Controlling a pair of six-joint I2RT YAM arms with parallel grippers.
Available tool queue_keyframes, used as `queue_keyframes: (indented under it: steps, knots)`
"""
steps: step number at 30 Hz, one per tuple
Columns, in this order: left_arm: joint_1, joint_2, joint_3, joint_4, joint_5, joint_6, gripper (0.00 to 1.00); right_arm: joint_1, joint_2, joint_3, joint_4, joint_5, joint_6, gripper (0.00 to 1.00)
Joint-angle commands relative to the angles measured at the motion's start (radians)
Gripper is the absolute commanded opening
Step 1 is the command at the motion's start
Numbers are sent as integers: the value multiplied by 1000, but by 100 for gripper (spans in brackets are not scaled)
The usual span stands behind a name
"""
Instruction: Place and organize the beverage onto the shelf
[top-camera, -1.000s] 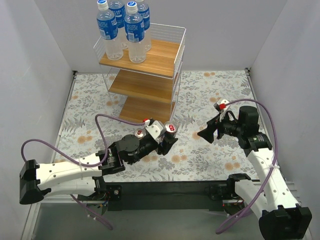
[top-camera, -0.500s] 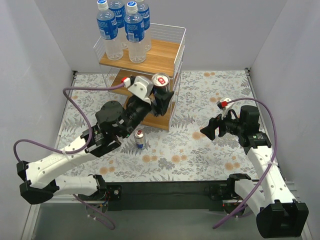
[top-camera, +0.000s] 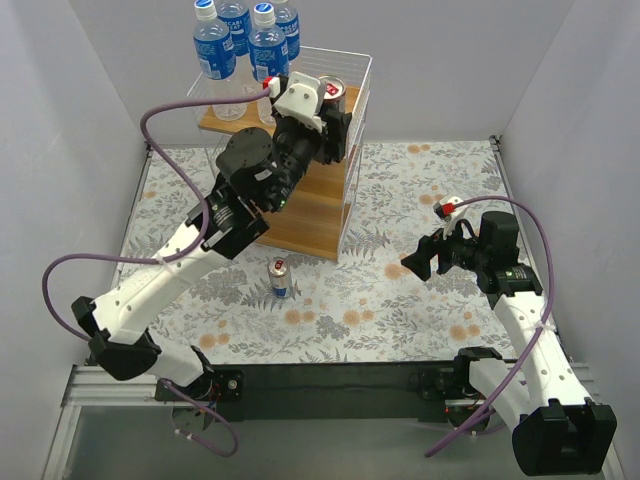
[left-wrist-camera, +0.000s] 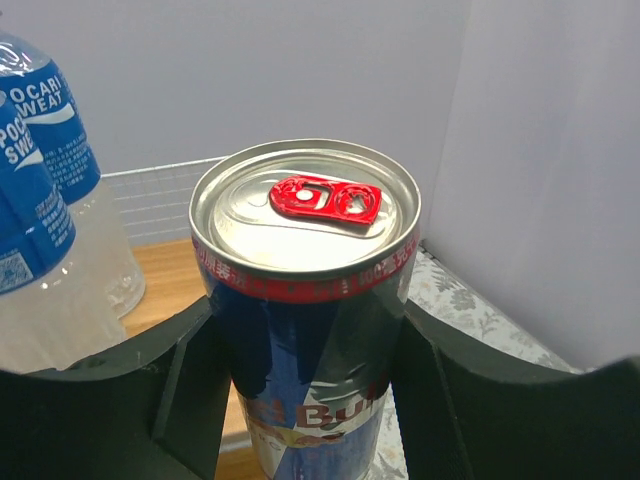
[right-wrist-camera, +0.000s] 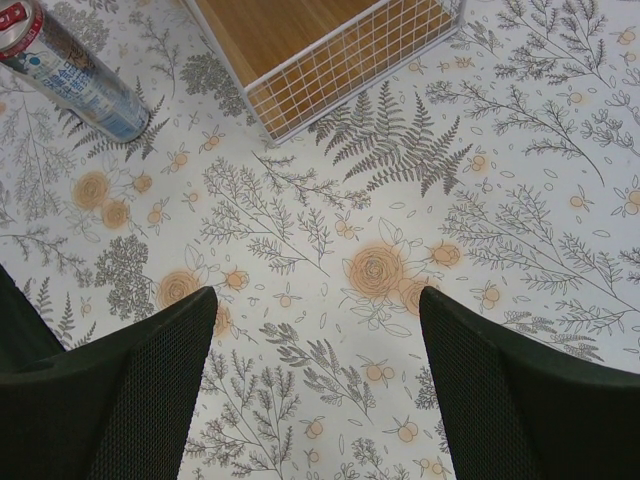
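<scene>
White walls (top-camera: 90, 90) enclose a floral table (top-camera: 420, 310); the shelf (top-camera: 300, 215) stands at its far edge, four bottles (top-camera: 242, 62) on the top tier's left; the left pincer (top-camera: 329, 122) clamps an upright can (left-wrist-camera: 305, 215) beside them; another can (top-camera: 280, 279) stands before the shelf; the right pincer (top-camera: 411, 268) gapes apart

**Top external view:** fixed high behind both arm bases, angled down and forward. It is wide, taking in the whole floral table (top-camera: 420, 190), the shelf (top-camera: 310, 205) at the far side, and the white walls.

**Left wrist view:** very near, tilted slightly down, facing the far wall across the shelf's top tier. The held can (left-wrist-camera: 305, 220) fills the frame between the left fingers (left-wrist-camera: 100, 400), with the bottles (left-wrist-camera: 40, 200) at the left edge.

**Right wrist view:** raised above the table and facing steeply down onto it, past the right fingers (right-wrist-camera: 110, 400). The shelf's bottom corner is at the top and the standing can (right-wrist-camera: 70, 70) is at top left.

**Shared:**
- Overhead and left wrist both show the held can and the bottles.
- Overhead and right wrist both show the standing can, the shelf foot and the floral surface between
</scene>
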Motion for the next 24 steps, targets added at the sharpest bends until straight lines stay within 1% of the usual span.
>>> queue_keyframes:
  steps: [1,6,13,18,23,24]
  knots:
    - [34,35,117,31,1,22,0,-9,-10,-10,38,1,-10,88]
    - [77,96,182,51,-3,19,0,-10,-17,-11,36,-1,-9,88]
    - [132,192,285,29,0,10,0,-13,-17,-13,39,-2,-6,87]
    - [189,279,358,18,35,-18,0,-18,-5,-8,44,-8,-3,87]
    - [223,351,423,15,60,-22,0,-22,-4,-7,59,-16,17,88]
    - [227,379,458,14,63,-16,0,-24,-5,-8,65,-20,20,87]
